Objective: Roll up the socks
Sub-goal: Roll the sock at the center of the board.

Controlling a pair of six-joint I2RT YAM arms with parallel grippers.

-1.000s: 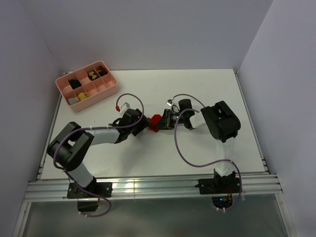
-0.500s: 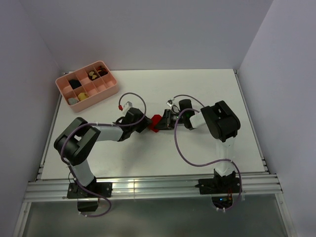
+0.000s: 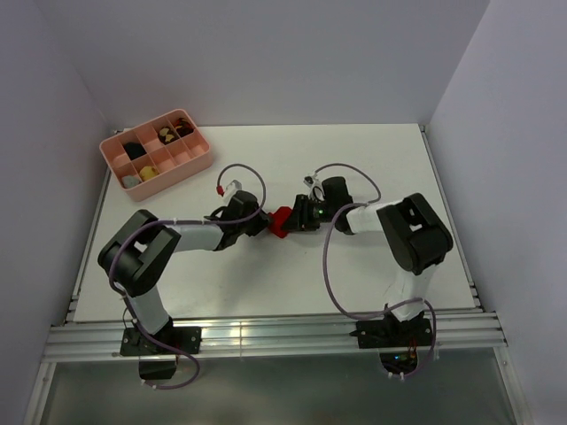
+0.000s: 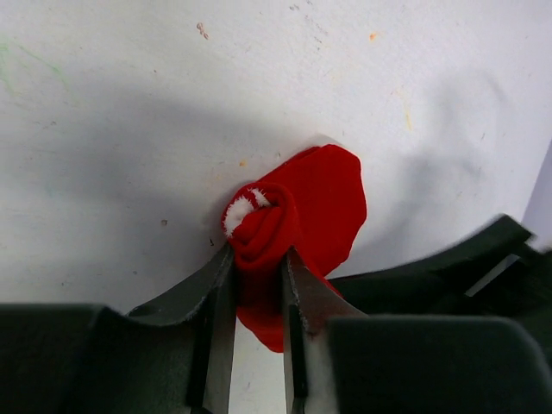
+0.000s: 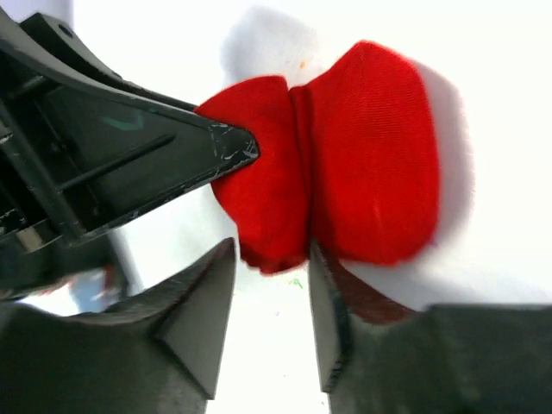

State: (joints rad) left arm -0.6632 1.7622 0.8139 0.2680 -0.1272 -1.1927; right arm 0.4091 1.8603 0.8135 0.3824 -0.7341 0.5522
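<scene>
The red socks [image 3: 281, 220] lie mid-table as a partly rolled bundle between my two grippers. In the left wrist view the socks [image 4: 321, 197] show a tight roll with a white spot at its end and a flat flap beside it. My left gripper [image 4: 257, 259] is shut on that roll, one finger pressed against each side. From the right, my right gripper [image 5: 271, 255] stands open, and the near end of the socks [image 5: 371, 185] sits just ahead of its tips. In the top view the left gripper [image 3: 262, 224] and right gripper [image 3: 297, 217] face each other across the bundle.
A pink compartment tray [image 3: 190, 165] with small dark, yellow and grey bundles stands at the back left of the white table [image 3: 372, 159]. Walls close in on the left, back and right. The left gripper's finger [image 5: 172, 164] lies close to the right gripper's tips.
The left gripper has closed onto the roll of the socks. The right gripper has opened and let go of them, and the right arm's elbow has swung to the right.
</scene>
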